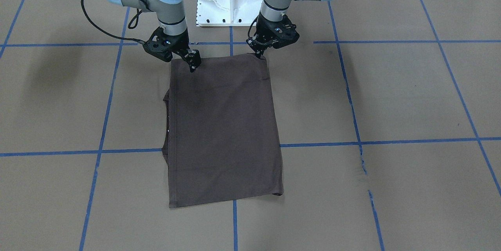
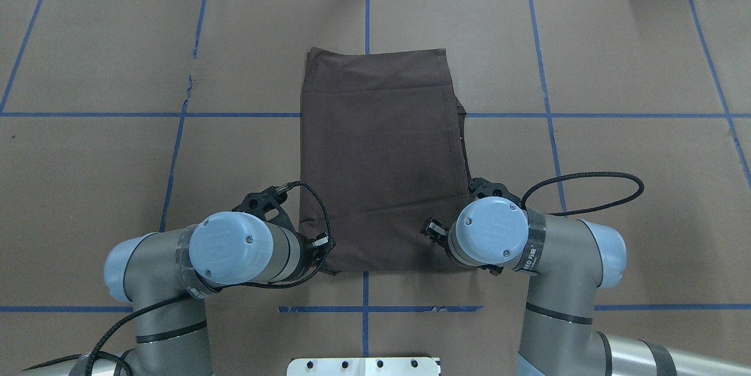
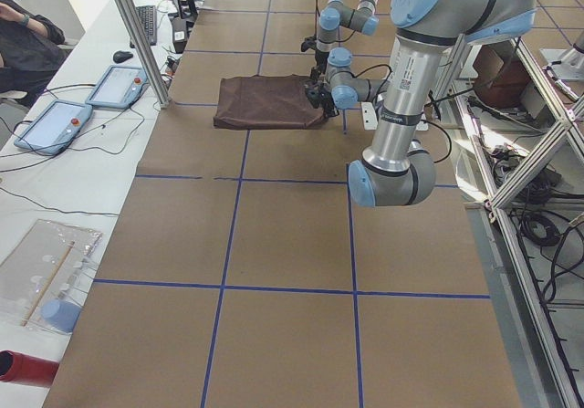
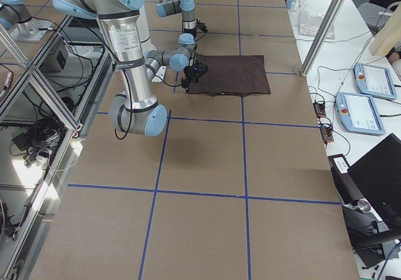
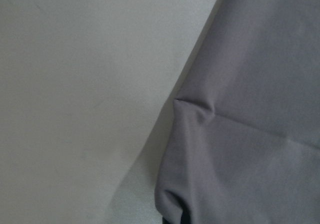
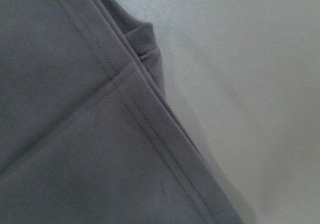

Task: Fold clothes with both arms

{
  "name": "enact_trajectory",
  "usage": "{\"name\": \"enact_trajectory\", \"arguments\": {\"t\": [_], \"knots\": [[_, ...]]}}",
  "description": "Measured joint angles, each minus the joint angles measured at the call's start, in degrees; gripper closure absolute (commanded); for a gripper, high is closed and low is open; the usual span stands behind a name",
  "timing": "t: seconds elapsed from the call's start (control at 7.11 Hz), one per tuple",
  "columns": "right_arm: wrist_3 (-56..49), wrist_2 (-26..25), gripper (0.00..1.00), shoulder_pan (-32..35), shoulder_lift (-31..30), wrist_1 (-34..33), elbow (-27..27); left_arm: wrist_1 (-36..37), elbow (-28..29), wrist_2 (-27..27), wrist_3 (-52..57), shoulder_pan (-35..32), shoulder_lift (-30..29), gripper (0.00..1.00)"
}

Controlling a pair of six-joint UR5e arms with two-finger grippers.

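The folded T-shirt (image 1: 225, 125) lies flat on the table (image 1: 391, 94), with the left gripper (image 1: 259, 54) and right gripper (image 1: 193, 67) down at its robot-side corners, the left clamped on it, though I cannot tell whether the right is

even overhead light, soft shadows, sharp exterior views, blurry wrist views

Dark brown T-shirt (image 1: 225, 125), folded flat rectangle — left claw (image 1: 259, 54), right claw (image 1: 193, 66) at robot-side corners

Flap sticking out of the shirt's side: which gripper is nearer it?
Right. The right gripper is at the shirt's robot-side corner on the flap's side; the left gripper is at the opposite robot-side corner, farther away.
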Motion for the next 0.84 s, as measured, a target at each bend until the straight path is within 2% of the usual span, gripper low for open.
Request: {"name": "enact_trajectory", "arguments": {"t": [0.14, 0.28, 0.42, 0.56, 0.7, 0.84], "knots": [[-0.1, 0.0, 0.0, 0.0, 0.0, 0.0, -0.2, 0.0, -0.1, 0.0, 0.0, -0.1, 0.0, 1.0], [-0.1, 0.0, 0.21, -0.1, -0.1, 0.0, -0.2, 0.0, -0.2, 0.0, 0.0, -0.2, 0.0, 1.0], [0.0, 0.0, 0.57, -0.1, 0.0, 0.0, -0.3, 0.0, -0.3, 0.0, 0.0, -0.4, 0.0, 1.0], [0.0, 0.0, 0.85, -0.1, 0.1, 0.0, -0.3, 0.1, -0.3, 0.0, 0.0, -0.5, 0.1, 1.0], [-0.3, 0.1, 1.0, -0.1, 0.2, 0.0, -0.2, 0.1, -0.4, 0.0, 0.0, -0.6, 0.1, 1.0], [-0.5, 0.1, 1.0, -0.1, 0.2, 0.0, -0.2, 0.1, -0.4, 0.0, 0.0, -0.7, 0.2, 1.0]]}}
